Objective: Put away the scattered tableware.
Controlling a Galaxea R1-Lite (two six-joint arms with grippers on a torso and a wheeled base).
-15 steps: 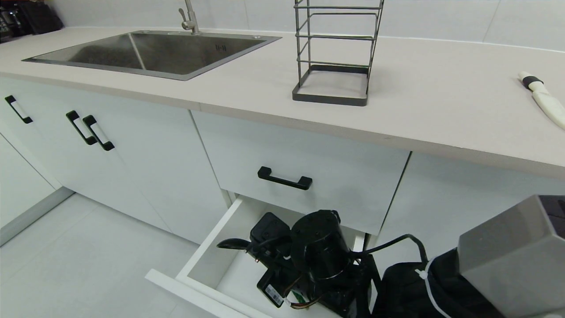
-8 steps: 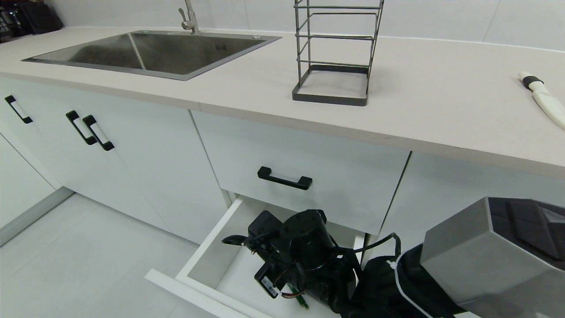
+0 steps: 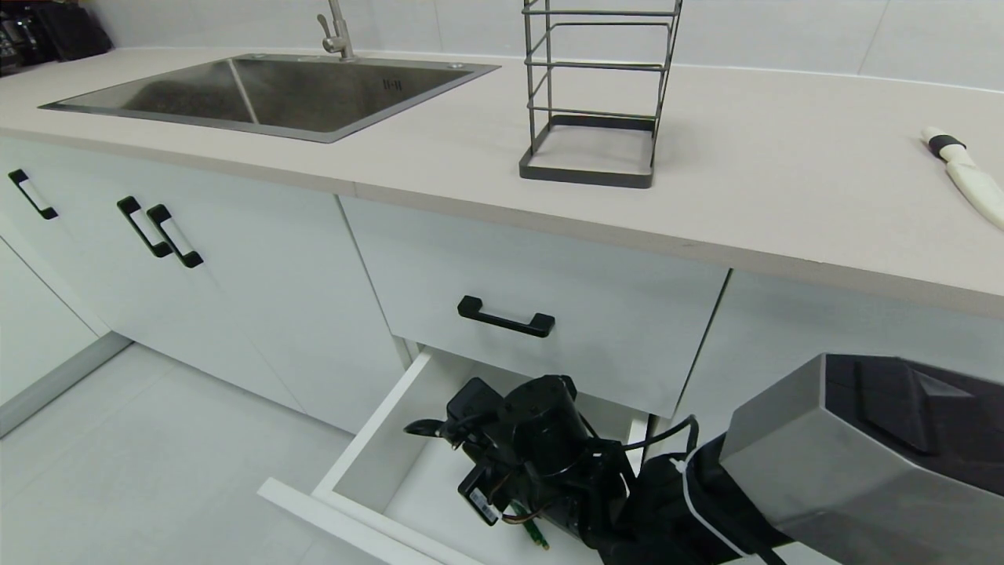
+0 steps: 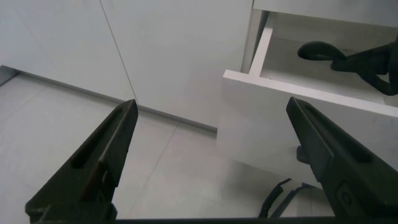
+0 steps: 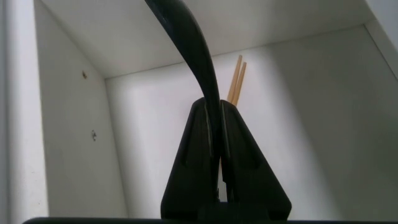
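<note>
My right gripper (image 5: 217, 109) is clamped on the handle of the black spoon (image 5: 186, 43), pads pinching it tight, and I'm poised inside the open drawer (image 3: 369, 447) with the bowl end jutting out ahead. Down on the drawer floor lie 2 chopsticks (image 5: 235, 81), just past my fingertips. The job now, I'd say, is a gentle set-down: drop lower until the spoon is close to the floor, tip it flat, aim for the bare patch beside the chopsticks rather than on them, then ease the pads apart. After that, lift straight up and back, minding the closed drawer front above. My left gripper (image 4: 211, 106) hangs outside the drawer front, jaws spread wide, holding nothing. A white knife (image 3: 961, 173) waits on the countertop (image 3: 745, 180).
</note>
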